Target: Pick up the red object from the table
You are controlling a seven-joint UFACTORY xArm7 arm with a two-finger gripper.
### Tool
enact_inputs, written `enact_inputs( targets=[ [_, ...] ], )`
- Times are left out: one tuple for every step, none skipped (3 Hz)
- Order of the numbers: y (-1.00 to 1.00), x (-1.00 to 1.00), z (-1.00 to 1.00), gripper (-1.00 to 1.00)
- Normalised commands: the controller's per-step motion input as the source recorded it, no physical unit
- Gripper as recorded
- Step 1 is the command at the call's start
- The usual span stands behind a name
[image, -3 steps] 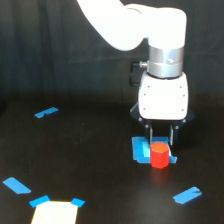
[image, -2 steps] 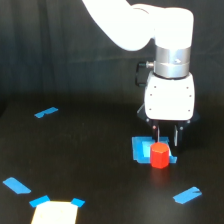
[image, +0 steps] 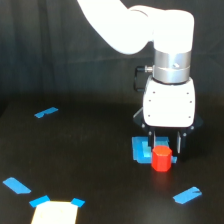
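Note:
The red object (image: 161,158) is a short red-orange cylinder standing upright on the dark table (image: 85,165), at the right edge of a flat blue square patch (image: 141,150). My gripper (image: 165,146) hangs from the white arm right over it. Its dark fingers (image: 179,143) point down on either side of the cylinder's top, and the gripper is open. The fingers' lower parts are partly hidden behind the cylinder. I cannot tell whether the fingers touch it.
Blue tape pieces lie at the back left (image: 46,112), front left (image: 16,185) and front right (image: 187,195). A pale rectangular patch (image: 55,214) with blue corners sits at the front edge.
The arm has shifted to the exterior view's right and come down, so the fingers now reach the cylinder's top. The red object has moved slightly to the front and right.

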Motion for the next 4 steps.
enact_inputs(
  targets=[
    [-0.08,1.0,-0.24,-1.0],
    [0.06,1.0,0.68,-1.0],
    [0.23,0.82,0.34,-1.0],
    [0.37,0.41,0.43,-1.0]
  ],
)
